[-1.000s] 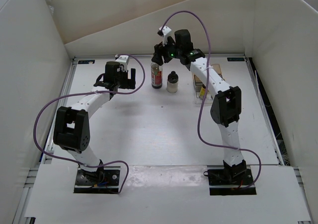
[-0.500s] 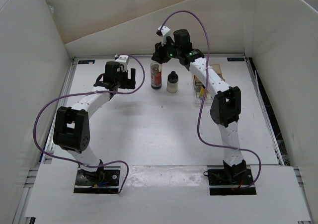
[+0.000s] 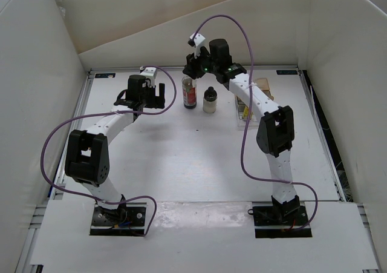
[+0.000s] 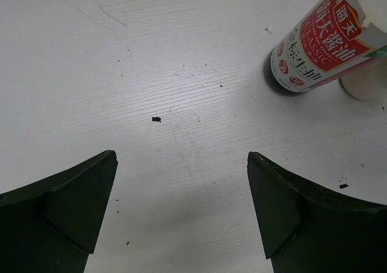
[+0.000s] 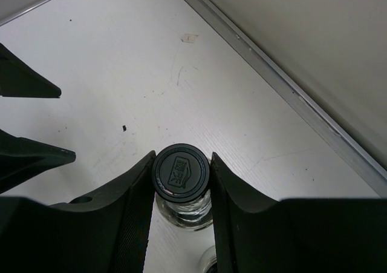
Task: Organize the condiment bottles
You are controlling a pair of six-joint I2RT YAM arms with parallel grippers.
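Two arms on my feed, bases bolted at the near edge of the white tabletop [image 3: 181,164], both reaching toward the far end. Nearest of the business ends is the left fingers [image 3: 159,95], spread wide with nothing between them, hovering just left of the bottles. The left wrist cam only shows scuffed white surface in the gap. A bit further out and to their right stands the tall dark-red bottle [image 3: 190,95], upright, red label with white lettering. Just beside it on its right is the squat whitish jar [image 3: 210,101] with a black cap, also upright. The two are close, but I can't tell if they touch. Off to the right, next to the right arm's forearm, sits the clear rack [image 3: 244,114]. There's something yellowish in it, but the arm covers too much for me to say what. Farthest out, the right fingers [image 3: 191,73] reach down from above onto the tall bottle. The right wrist cam shows them pressed against both sides of its black cap, so they're clamped on it, and its base looks planted on the tabletop.
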